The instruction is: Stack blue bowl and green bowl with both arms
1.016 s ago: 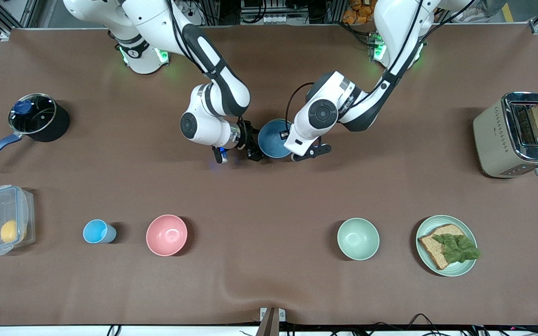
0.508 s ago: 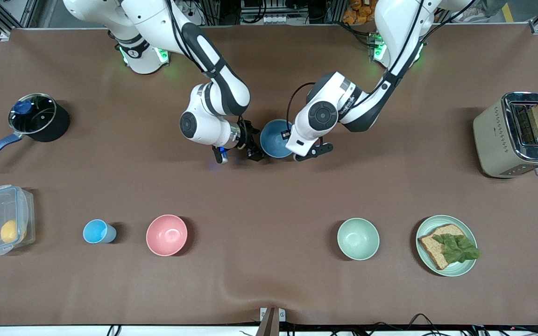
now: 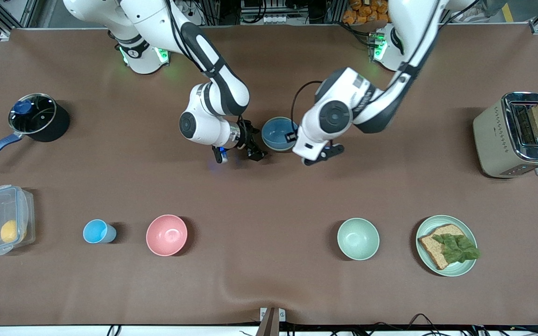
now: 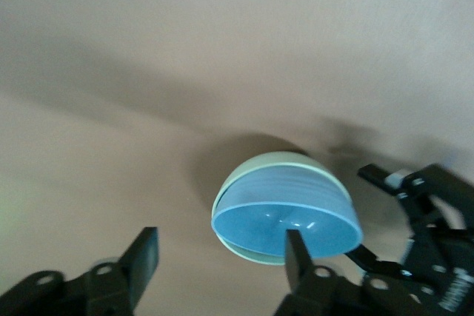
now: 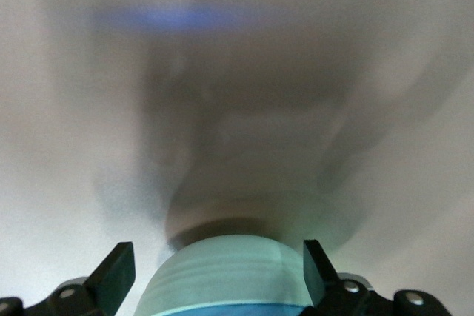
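Note:
The blue bowl (image 3: 278, 134) sits nested inside the green bowl on the table between my two grippers. In the left wrist view the blue bowl (image 4: 285, 223) shows inside the green bowl (image 4: 255, 170), whose rim rings it. My left gripper (image 3: 323, 155) (image 4: 220, 260) is open and empty, beside the stack toward the left arm's end. My right gripper (image 3: 254, 153) (image 5: 215, 275) is open and empty, close beside the stack toward the right arm's end. The right wrist view shows the green bowl's wall (image 5: 222, 268) between its fingers.
A pale mint bowl (image 3: 357, 238), a plate with bread and lettuce (image 3: 466, 268), a pink bowl (image 3: 166, 234), a light-blue cup (image 3: 97, 231) and a clear box (image 3: 0, 218) stand nearer the camera. A pot (image 3: 35, 119) and a toaster (image 3: 512, 135) stand at the table's ends.
My left gripper has drawn away from the bowls toward the left arm's end. The stack has shifted slightly the same way. The right gripper has hardly moved.

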`<action>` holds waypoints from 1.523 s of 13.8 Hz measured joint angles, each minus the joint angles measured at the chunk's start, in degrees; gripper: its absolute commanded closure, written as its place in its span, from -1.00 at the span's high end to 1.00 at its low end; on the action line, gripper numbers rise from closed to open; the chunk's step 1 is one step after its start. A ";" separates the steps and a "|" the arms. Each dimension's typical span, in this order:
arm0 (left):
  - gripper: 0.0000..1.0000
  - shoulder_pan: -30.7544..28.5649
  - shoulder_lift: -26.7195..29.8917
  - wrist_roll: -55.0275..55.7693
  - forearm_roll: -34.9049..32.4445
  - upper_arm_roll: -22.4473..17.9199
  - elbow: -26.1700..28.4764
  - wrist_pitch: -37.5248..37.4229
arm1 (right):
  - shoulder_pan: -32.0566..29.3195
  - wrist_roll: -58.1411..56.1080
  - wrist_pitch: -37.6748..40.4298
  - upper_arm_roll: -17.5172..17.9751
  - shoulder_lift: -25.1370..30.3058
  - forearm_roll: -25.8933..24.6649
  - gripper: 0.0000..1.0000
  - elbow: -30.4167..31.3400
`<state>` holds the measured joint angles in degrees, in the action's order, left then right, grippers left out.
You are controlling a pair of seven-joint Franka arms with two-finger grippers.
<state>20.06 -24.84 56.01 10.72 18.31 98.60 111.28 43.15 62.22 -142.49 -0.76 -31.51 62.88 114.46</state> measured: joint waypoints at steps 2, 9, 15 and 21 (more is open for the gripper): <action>1.00 -4.21 0.56 -0.02 -3.60 -0.22 -4.05 -4.19 | -0.67 -0.06 0.30 -0.30 0.21 -0.05 1.00 0.18; 1.00 -14.48 1.35 -5.84 -15.90 -0.44 -8.86 -6.30 | -9.57 -1.84 24.81 -10.79 6.28 -18.13 1.00 0.47; 1.00 -22.71 6.49 -17.59 -15.98 -0.48 -10.47 -9.62 | -10.30 -9.61 48.99 -26.75 13.09 -32.66 1.00 -5.56; 1.00 -26.24 13.56 -31.30 -15.86 -0.45 -12.57 -16.69 | -13.44 -21.57 53.59 -29.69 13.35 -38.70 1.00 -12.34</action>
<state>-6.18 -11.29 24.71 -5.14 17.86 86.03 94.59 29.71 40.65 -88.90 -30.45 -18.16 24.18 102.13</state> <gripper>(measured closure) 0.000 0.000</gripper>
